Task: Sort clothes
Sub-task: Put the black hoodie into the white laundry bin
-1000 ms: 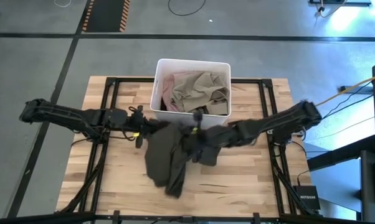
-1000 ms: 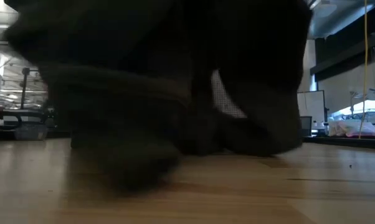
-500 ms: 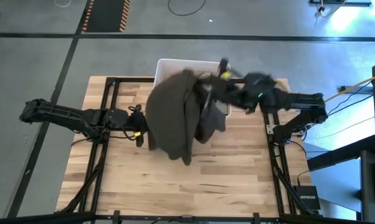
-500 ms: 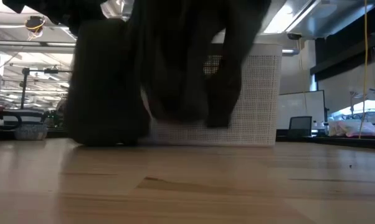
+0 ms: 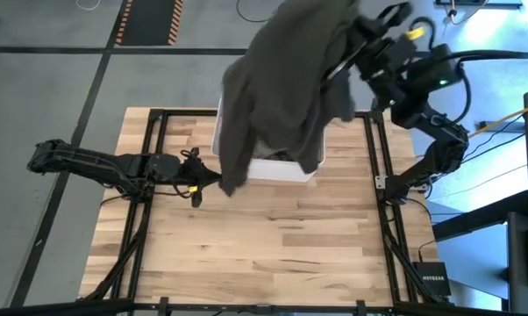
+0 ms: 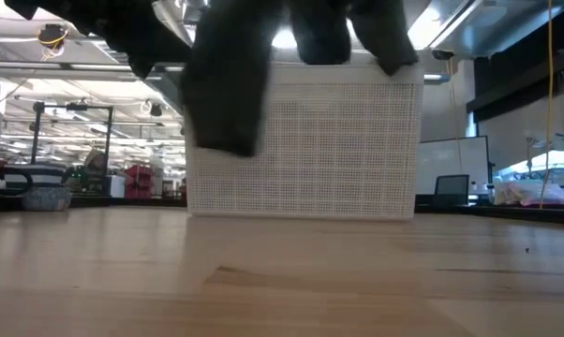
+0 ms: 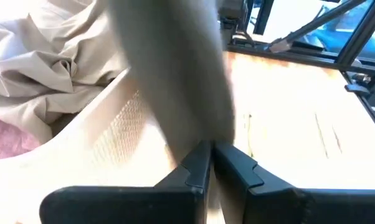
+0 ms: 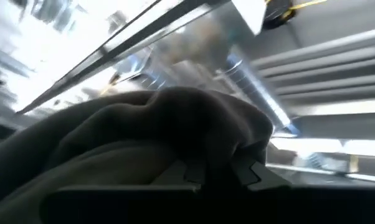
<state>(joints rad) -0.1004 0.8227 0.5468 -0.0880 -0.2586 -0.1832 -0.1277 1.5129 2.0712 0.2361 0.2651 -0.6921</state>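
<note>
Above the white bin, hanging from the right tool: dark olive-grey garment, clamped, draped over and hiding most of the bin. Beside the bin in the air: left tool, fingers closed, empty. Inside the bin: beige and pink clothes.

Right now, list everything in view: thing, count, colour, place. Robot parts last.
Large garment: one, olive-grey, hanging in the air over the bin, held by the right pincer.
Bin: one, white perforated plastic, at the table's far edge.
Beige garment: one, crumpled inside the bin.
Pink garment: one, inside the bin, beneath the beige one.
Table: one, light wood with a black frame.
Left pincer: dark, fingers together, in the air near the bin's front left corner.
Right pincer: dark, raised high, clamped on the large garment.
</note>
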